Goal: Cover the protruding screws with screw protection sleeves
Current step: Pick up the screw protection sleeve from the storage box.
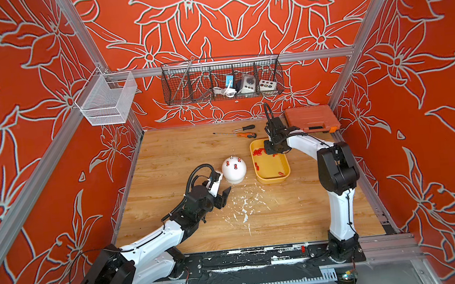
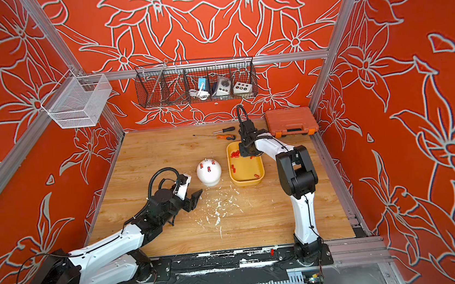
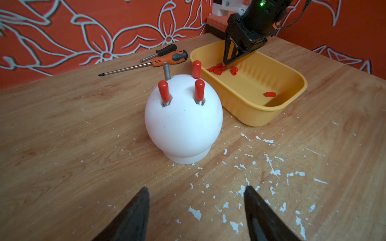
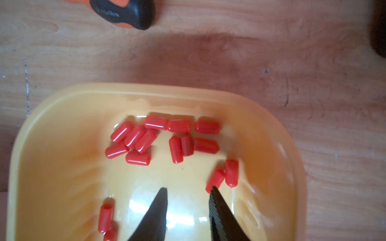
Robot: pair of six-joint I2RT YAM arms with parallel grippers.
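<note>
Left gripper point(image 3: 196, 187) gapes empty; right gripper point(image 4: 188, 187), parted, noses flat-lying sleeves point(image 4: 176, 149); one bare screw point(image 3: 166, 71) stands upright.

Three sleeves point(image 3: 199, 89) seemingly seated on dome point(image 3: 183, 127); one screw point(image 3: 166, 71) bare.

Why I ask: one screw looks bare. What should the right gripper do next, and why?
Probably shift the right gripper over the sleeve beside its fingertip: its jaws stand open and empty in the yellow tray, and one screw is bare.
</note>
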